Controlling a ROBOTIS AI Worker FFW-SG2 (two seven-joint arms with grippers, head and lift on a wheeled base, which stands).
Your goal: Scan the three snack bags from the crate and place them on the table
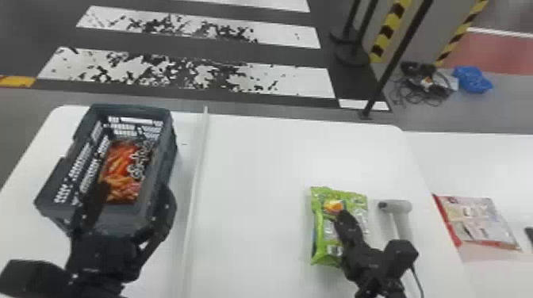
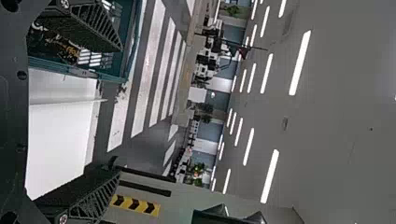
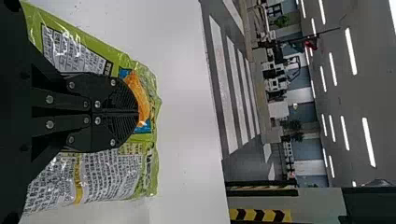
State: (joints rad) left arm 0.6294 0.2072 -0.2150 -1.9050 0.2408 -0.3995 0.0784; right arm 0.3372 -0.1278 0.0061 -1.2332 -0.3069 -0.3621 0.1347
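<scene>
The left arm (image 1: pixel 99 253) points forward at the crate (image 1: pixel 160 119). The left fingers (image 1: pixel 94 202) are wide apart, and an orange snack bag (image 1: pixel 119 162) lies in the crate, just ahead of them. The right arm (image 1: pixel 370 263) points forward and a bit left. The right fingers (image 3: pixel 119 112) are shut, over the green snack bag (image 1: pixel 325 241) on the tabletop (image 1: pixel 254 198). Just right of them is the scanner (image 1: pixel 400 206). Farther right is a red-edged snack bag (image 1: pixel 476 222).
</scene>
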